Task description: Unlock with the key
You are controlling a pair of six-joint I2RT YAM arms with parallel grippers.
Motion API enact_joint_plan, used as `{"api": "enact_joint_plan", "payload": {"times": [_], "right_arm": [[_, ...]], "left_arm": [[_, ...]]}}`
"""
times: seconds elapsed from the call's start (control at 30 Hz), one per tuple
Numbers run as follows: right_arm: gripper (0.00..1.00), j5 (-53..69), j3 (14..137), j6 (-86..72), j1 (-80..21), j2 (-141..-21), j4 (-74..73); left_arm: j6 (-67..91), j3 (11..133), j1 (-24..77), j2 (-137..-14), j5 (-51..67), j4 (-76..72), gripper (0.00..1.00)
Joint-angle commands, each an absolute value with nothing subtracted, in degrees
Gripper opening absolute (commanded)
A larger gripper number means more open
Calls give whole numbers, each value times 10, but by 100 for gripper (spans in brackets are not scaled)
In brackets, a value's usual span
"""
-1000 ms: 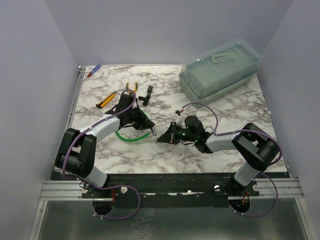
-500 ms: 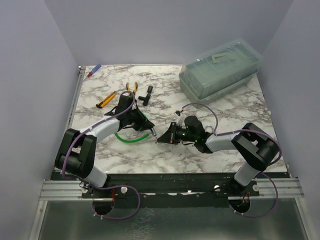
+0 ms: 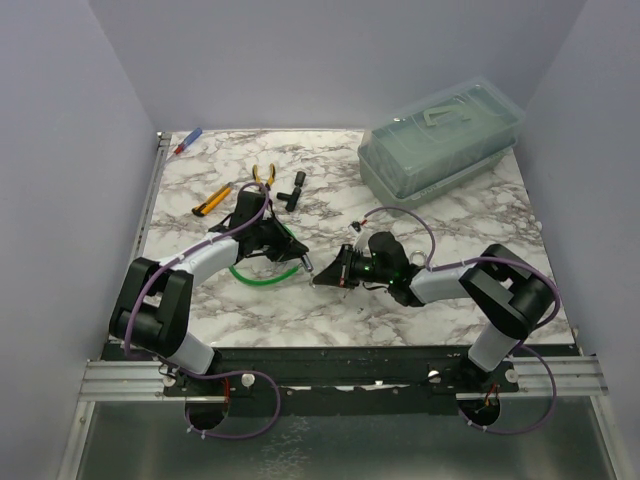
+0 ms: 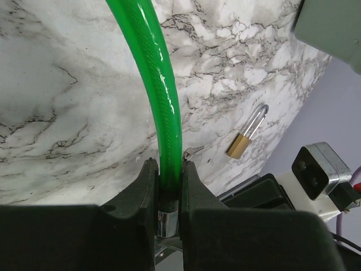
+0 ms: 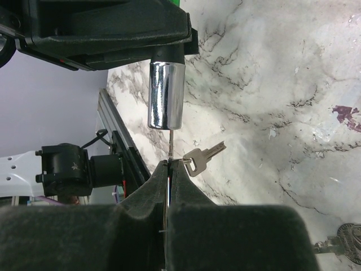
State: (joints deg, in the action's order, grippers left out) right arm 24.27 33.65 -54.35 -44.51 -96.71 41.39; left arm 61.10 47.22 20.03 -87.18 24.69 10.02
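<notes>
Green cord (image 4: 161, 73) pinched in left claw (image 4: 168, 169), bottom centre; right claw (image 5: 169, 167) pressed tight on key in the lock, another key (image 5: 203, 157) just beside tips; brass padlock (image 4: 246, 137) flat on desk (image 4: 67, 113), right of centre.

Top camera looks down from behind over the whole counter (image 3: 280, 300); wrist cameras — close, facing each other — share the key (image 5: 204, 157).

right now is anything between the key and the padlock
nothing visible: in the left wrist view only bare marble shows between the key and the brass padlock to its right. the right gripper is shut on the key in the lock, the left gripper on the green cord.
</notes>
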Motion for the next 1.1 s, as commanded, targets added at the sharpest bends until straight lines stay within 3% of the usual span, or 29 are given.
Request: {"api": "enact_joint_plan", "payload": {"times": [0.0,0.4,1.07], "right_arm": [[1,243,351,-552,-445,-976,466],[0,218,362,-517,-445,-946,412],[0,237,353,-523,-438,-945,456]], "left_arm": [[628,460,201,-847,280,96,0],[610,450,201,-838,295,97,0],[609,441,201,-816,311,96,0]]}}
